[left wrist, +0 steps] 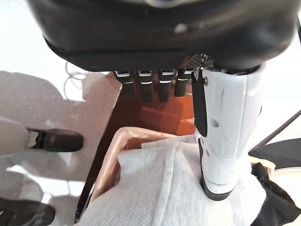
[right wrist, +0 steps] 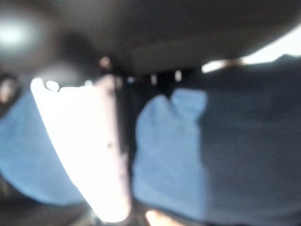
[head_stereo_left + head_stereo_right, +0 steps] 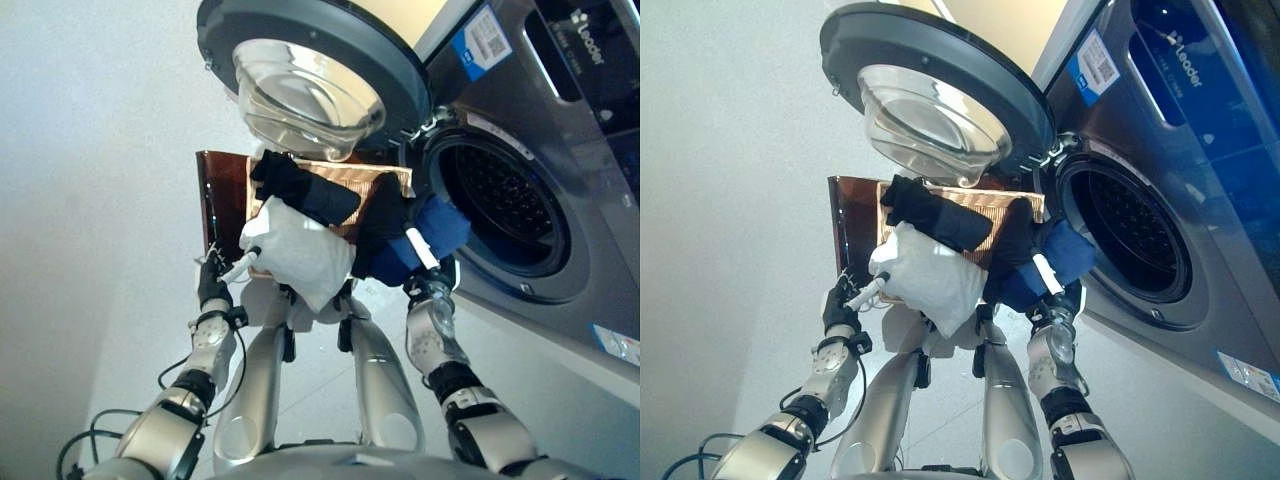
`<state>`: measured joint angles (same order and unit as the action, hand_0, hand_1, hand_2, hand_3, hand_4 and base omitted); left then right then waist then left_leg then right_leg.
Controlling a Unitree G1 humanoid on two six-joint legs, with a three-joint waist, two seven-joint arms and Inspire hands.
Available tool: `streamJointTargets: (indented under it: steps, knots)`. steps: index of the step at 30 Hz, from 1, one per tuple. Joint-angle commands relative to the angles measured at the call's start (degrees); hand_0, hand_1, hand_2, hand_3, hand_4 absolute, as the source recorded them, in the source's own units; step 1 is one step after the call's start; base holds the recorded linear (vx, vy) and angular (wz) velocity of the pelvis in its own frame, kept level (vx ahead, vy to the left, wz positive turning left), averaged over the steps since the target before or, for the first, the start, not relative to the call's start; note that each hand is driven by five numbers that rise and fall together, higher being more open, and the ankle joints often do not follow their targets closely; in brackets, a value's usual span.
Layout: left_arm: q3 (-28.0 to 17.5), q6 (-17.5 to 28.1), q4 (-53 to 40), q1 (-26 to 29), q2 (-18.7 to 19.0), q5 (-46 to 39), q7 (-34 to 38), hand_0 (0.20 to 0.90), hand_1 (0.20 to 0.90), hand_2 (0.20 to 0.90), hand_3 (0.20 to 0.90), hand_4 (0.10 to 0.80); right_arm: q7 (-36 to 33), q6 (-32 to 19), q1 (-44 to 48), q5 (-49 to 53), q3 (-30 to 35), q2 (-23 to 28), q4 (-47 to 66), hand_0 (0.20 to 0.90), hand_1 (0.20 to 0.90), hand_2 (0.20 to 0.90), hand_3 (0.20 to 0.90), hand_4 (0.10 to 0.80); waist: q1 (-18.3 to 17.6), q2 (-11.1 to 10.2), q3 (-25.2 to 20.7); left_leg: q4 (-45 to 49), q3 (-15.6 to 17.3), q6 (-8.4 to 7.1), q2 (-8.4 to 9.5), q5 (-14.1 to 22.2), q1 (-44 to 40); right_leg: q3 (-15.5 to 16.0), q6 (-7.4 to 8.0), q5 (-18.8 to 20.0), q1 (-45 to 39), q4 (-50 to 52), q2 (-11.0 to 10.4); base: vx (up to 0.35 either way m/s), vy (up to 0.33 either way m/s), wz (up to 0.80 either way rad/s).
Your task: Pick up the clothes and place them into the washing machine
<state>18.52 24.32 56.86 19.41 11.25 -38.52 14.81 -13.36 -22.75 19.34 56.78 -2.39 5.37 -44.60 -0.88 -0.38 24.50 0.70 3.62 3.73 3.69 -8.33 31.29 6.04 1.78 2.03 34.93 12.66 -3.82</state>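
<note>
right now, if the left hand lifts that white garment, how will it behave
The white garment will probably sag and drape, since it already spills in folds over the basket edge. It looks light. It could drag the black garment lying against it.

Head stereo pair looking down, sharing the washing machine, wrist cameras close along each hand

Left hand at 9 o'clock, fingers open, white thumb out. Right hand at 3 o'clock, closed round blue cloth, forearm upright.
</note>
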Motion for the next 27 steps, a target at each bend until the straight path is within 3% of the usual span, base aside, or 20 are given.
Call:
streamJointTargets:
  steps: [1, 13, 27]
  knots:
    - [-1.81, 1.25, 2.96, -1.66, -2.22, -1.24, -0.75, 0.900, 0.900, 0.900, 0.900, 0.800, 4.64, -7.35, -0.87, 6.58, 2.61, 1.03, 2.84, 0.200, 0.200, 0.200, 0.200, 0.300, 0.14, 0.94, -3.68, 4.34, 0.33, -3.39, 0.40, 4.31, 1.40, 1.03, 2.31, 3.45, -4.24, -7.14, -1.63, 0.000, 0.000, 0.00]
    - [-1.98, 1.11, 4.13, -1.09, -3.19, -2.46, -1.85, 0.900, 0.900, 0.900, 0.900, 0.800, 10.51, -9.64, 4.28, 24.25, 10.48, -1.41, -5.44, 0.200, 0.200, 0.200, 0.200, 0.300, 0.56, 2.01, -4.46, 4.44, 0.55, -3.37, 0.63, 5.05, 1.62, 0.26, 2.20, 3.04, -3.73, -6.85, -1.68, 0.000, 0.000, 0.00]
    - [-0.84, 1.16, 4.93, -1.02, -3.68, -3.12, -2.93, 0.900, 0.900, 0.900, 0.900, 0.800, 9.70, -13.35, 12.42, 30.55, 17.86, 1.95, -10.38, 0.200, 0.200, 0.200, 0.200, 0.300, 1.42, 3.78, -4.97, 3.93, 0.71, -3.35, 0.89, 5.07, 1.95, -0.43, 2.15, 2.81, -2.89, -6.60, -1.58, 0.000, 0.000, 0.00]
